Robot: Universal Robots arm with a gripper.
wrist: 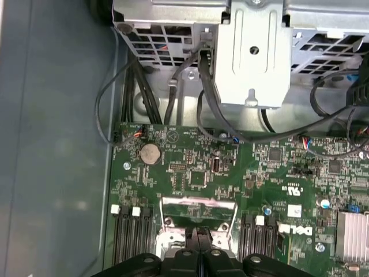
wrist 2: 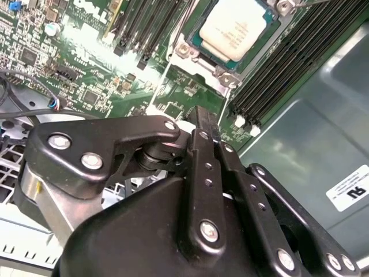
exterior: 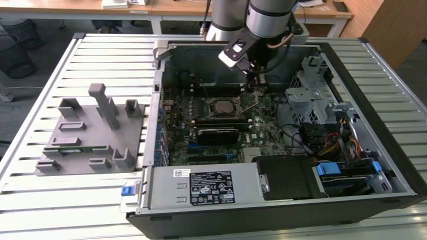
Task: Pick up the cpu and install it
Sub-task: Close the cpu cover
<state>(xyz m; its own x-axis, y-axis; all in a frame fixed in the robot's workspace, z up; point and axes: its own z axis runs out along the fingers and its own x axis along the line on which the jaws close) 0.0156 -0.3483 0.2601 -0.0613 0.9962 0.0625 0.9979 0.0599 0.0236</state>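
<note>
The cpu [wrist 2: 237, 27], a pale silver square chip, lies flat in its socket on the green motherboard [wrist 2: 86, 63]. In the exterior view the cpu [exterior: 222, 106] sits mid-board inside the open computer case [exterior: 393, 170]. My gripper [exterior: 257, 84] hangs low over the board, just beside the socket toward the drive cage. Its black fingers [wrist 2: 202, 138] are pressed together with nothing between them. In the first wrist view the gripper [wrist: 199, 235] points at a shiny metal socket plate [wrist: 199, 209].
Black memory slots [wrist 2: 288, 63] flank the socket. A grey metal drive cage [wrist: 253, 52] and loose cables [wrist: 109, 109] stand beyond the board. On the slatted table, at the exterior view's left, a grey holder [exterior: 87, 135] carries a green memory stick [exterior: 75, 148].
</note>
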